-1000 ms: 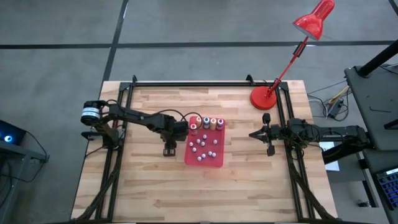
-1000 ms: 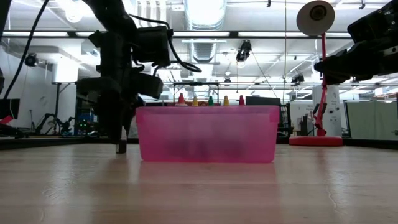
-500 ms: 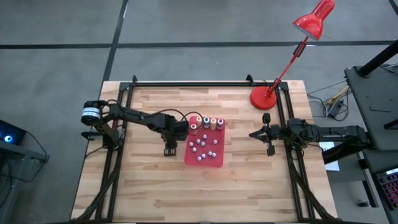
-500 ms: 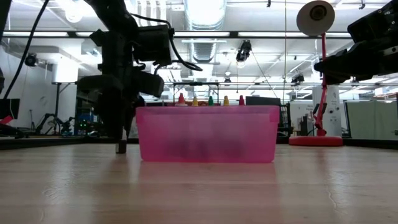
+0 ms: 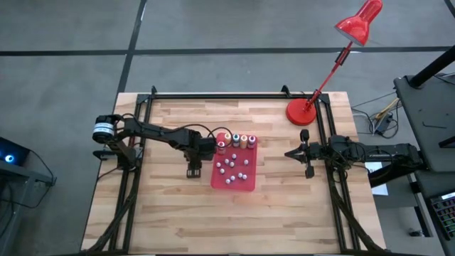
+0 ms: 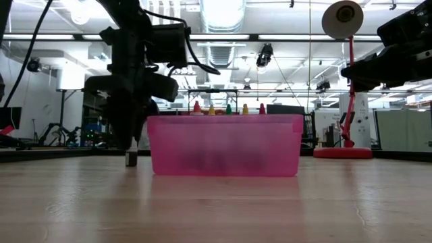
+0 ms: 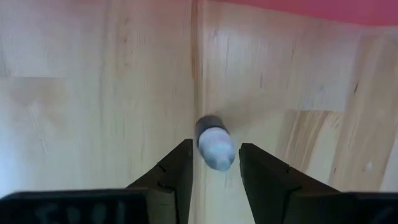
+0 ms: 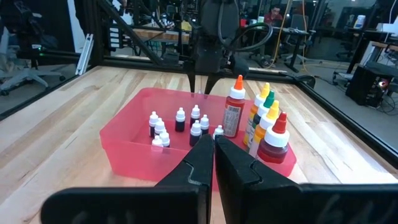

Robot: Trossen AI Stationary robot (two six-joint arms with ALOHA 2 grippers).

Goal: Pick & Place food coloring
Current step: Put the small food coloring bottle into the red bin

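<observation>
My left gripper points straight down just off the left wall of the red tray. A tiny food coloring bottle, dark with a whitish cap, stands between its fingers. Several more tiny bottles stand inside the tray. A row of taller bottles lines the tray's far end. My right gripper waits shut and level at the table's right side, touching nothing. My left gripper has the small bottle's whitish cap between its two fingers, which come from above and point down. The dark body stands upright below the fingertips, its bottom at table level. Whether it is clear of the wood I cannot tell.
A red desk lamp has its round base at the table's far right corner. A dark metal frame runs along the far edge and both sides. Bare wood lies near and left of the tray.
In the low view my left gripper's fingertips have come up a little beside the tray, and the small bottle's dark body now shows beneath them.
</observation>
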